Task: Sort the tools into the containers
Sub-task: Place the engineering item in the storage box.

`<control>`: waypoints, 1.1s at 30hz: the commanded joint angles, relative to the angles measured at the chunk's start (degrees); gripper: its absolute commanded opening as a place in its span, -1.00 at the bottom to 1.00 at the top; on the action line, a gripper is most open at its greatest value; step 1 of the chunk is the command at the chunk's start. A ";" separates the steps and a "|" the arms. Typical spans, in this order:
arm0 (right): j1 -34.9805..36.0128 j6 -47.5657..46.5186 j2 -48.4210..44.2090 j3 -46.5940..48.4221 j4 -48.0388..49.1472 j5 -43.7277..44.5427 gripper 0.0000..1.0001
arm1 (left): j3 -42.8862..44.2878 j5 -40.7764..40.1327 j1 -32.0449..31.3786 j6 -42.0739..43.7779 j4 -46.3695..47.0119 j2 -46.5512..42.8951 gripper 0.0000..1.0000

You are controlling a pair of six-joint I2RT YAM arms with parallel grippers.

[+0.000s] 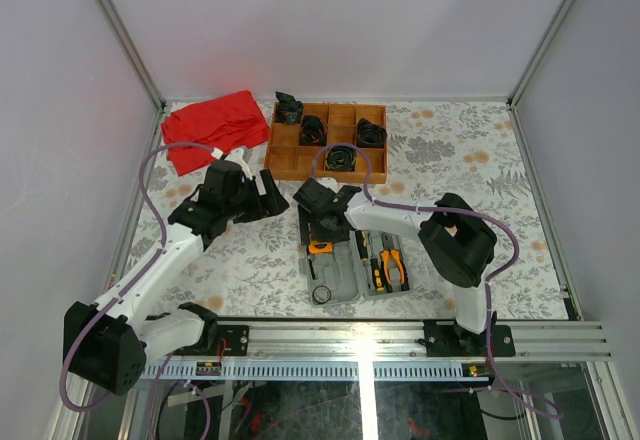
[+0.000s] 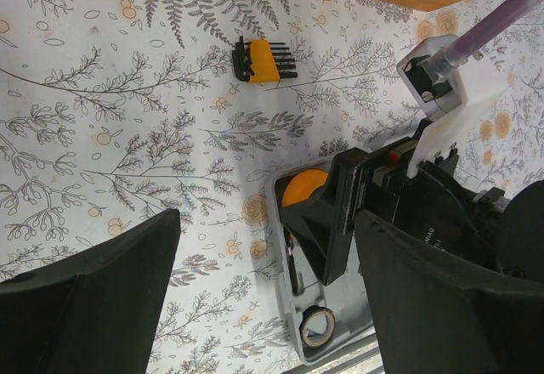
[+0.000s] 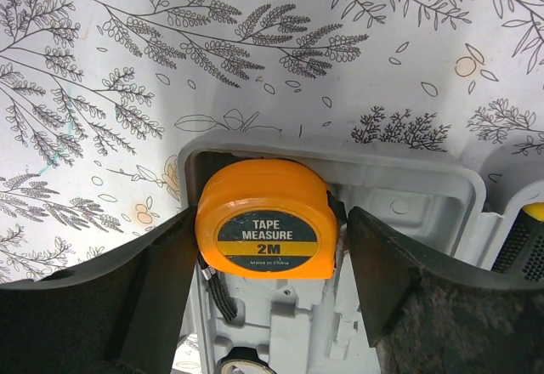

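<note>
The grey hinged case (image 1: 345,285) lies open near the table's front edge. My right gripper (image 1: 325,215) is open around the round orange tape measure (image 3: 265,231), which sits flat in the top corner recess of the case (image 3: 408,204). A thin black ring (image 1: 322,293) lies in the same half, below the tape measure. Orange-handled pliers (image 1: 393,265) and black-and-yellow screwdrivers (image 1: 375,272) lie in the other half. An orange-and-black hex key set (image 2: 265,59) lies on the cloth behind the case. My left gripper (image 2: 268,306) is open and empty above the cloth, left of the case (image 2: 289,322).
A brown wooden compartment tray (image 1: 290,155) with black coiled bundles stands at the back. A red cloth (image 1: 215,125) lies at the back left. A metal rail (image 1: 400,335) runs along the front edge. The right arm's wrist crowds the left wrist view.
</note>
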 commanded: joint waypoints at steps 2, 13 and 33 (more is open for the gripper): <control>-0.21 -1.56 -4.73 0.33 -1.18 1.77 0.52 | -0.66 1.38 0.68 -0.04 0.85 0.03 0.63; -0.52 -5.15 -16.64 -7.74 6.47 4.42 0.51 | -2.65 3.81 1.04 -3.07 1.89 -1.69 0.61; -7.00 -4.14 -15.25 -16.91 20.57 -13.16 0.09 | -19.39 4.47 -8.98 -15.38 28.28 2.78 0.54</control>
